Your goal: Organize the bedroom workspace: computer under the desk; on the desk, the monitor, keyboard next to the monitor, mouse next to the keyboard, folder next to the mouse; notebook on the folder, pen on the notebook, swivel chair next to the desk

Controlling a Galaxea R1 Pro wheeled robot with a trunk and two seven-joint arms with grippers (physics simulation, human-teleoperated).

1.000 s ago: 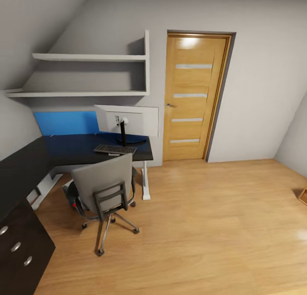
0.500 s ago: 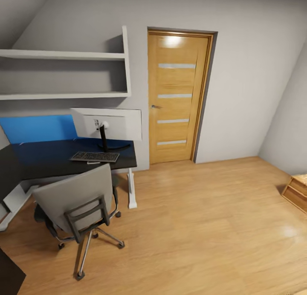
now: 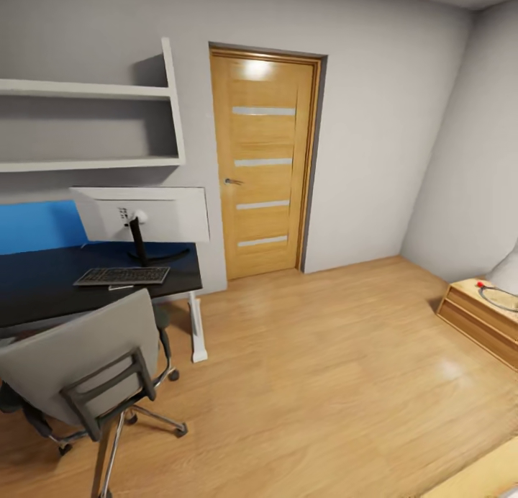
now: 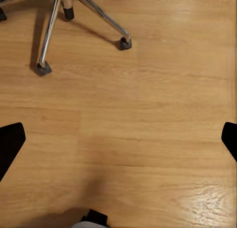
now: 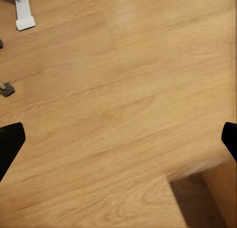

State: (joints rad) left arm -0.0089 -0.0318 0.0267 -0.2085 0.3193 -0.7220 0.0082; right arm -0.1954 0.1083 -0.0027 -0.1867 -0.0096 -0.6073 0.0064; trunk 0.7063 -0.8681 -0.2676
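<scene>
so you swung the view right, which pushed the desk (image 3: 43, 282), monitor (image 3: 144, 214), keyboard (image 3: 122, 275) and swivel chair (image 3: 79, 358) leftward, meaning you were searching, with both the left gripper (image 4: 118, 139) and right gripper (image 5: 118, 139) spread apart over bare floor

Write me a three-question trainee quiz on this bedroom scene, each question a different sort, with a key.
1. True or false: the keyboard lies on the desk in front of the monitor.
2. Multiple choice: what does the swivel chair show the head camera? A) its seat front B) its grey backrest C) its underside
3. Fill in: in both wrist views the fingers stand wide apart over the wooden ____.

Key: 1 true; 2 B; 3 floor.
</scene>
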